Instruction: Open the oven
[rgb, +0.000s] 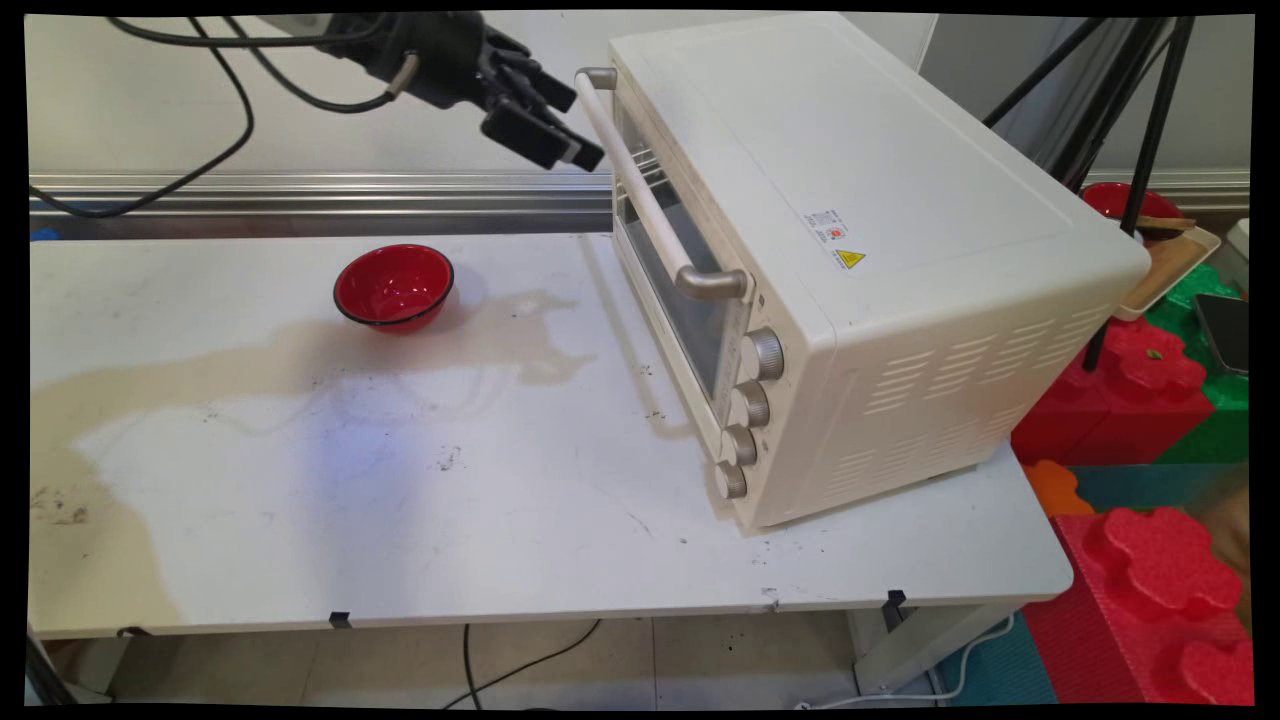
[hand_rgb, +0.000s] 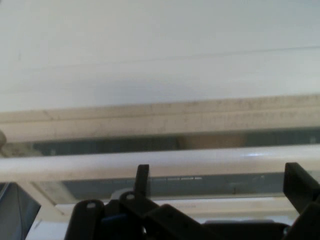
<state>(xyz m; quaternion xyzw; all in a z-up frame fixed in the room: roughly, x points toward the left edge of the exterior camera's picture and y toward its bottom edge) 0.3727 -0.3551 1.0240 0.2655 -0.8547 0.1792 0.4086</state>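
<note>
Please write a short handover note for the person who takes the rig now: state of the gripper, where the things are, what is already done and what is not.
Gripper: jaws open, raised at the upper far end of the oven's door handle, holding nothing. In the hand view the handle bar runs across just beyond the fingers, not yet between them.
Toaster oven: on the table's right side, door shut.
Red bowl: on the table left of the oven, apart from it, looks empty.
Done: nothing visibly moved.
Left: handle not gripped, door still shut.
</note>
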